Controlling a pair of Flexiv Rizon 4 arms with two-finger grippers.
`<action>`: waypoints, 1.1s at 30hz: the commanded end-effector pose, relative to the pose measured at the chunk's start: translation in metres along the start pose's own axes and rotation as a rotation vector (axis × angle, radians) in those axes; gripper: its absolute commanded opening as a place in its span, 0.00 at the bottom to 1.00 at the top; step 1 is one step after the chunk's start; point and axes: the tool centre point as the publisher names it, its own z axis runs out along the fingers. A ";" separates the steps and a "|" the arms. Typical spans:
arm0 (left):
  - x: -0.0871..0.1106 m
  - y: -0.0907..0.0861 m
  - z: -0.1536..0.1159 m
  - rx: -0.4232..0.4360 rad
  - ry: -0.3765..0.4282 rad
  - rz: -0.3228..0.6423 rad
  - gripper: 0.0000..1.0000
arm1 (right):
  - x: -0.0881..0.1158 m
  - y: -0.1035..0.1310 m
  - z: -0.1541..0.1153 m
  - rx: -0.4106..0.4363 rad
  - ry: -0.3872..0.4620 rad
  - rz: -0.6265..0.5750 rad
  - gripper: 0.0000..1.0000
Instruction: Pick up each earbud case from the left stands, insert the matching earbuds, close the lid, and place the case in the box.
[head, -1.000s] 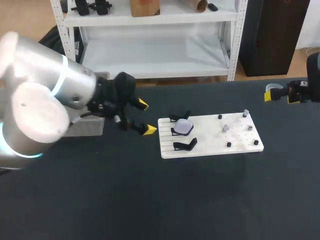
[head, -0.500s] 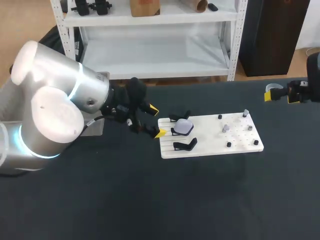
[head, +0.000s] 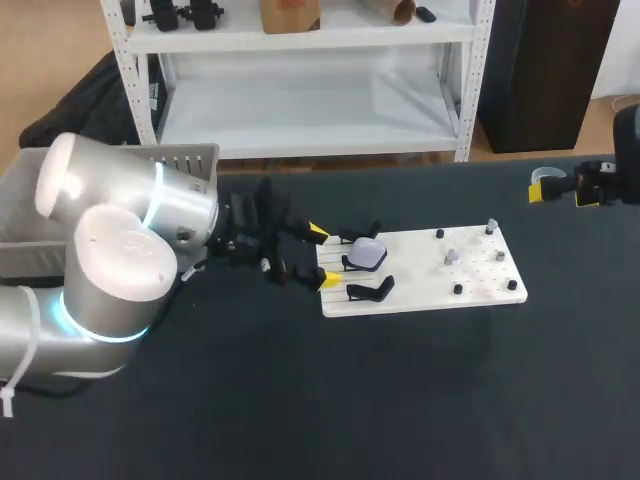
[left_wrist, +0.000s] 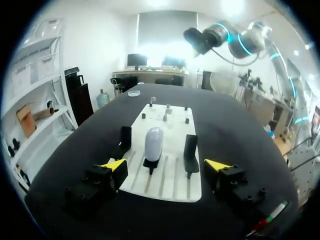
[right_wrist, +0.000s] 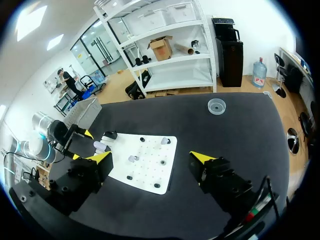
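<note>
A pale lavender earbud case (head: 368, 252) sits on the middle of three black stands at the left end of a white board (head: 420, 275). The other two stands (head: 370, 290) are bare. Small earbuds (head: 452, 256) and black pegs stand on the board's right half. My left gripper (head: 322, 257) is open at the board's left edge, just short of the stands. In the left wrist view the case (left_wrist: 153, 141) stands ahead of this gripper (left_wrist: 165, 165), centred between its spread fingers and untouched. My right gripper (head: 537, 186) hangs open and empty far right, high over the table.
A grey box (head: 185, 158) stands behind my left arm at the table's back left. A small clear dish (right_wrist: 216, 106) lies on the dark tabletop beyond the board's far end. Wide dark table surface lies in front of the board.
My left arm has swung right, bringing its open gripper from well left of the board up to the stands. The right arm has stayed still.
</note>
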 end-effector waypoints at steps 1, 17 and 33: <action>0.002 -0.003 0.002 -0.020 -0.032 -0.002 1.00 | 0.000 0.001 -0.002 0.002 0.000 0.001 1.00; 0.001 0.004 0.008 0.026 -0.070 0.042 1.00 | 0.000 0.001 -0.002 0.002 0.000 0.001 1.00; -0.009 0.012 0.027 0.145 -0.113 0.045 1.00 | 0.000 0.001 -0.002 0.002 0.000 0.001 1.00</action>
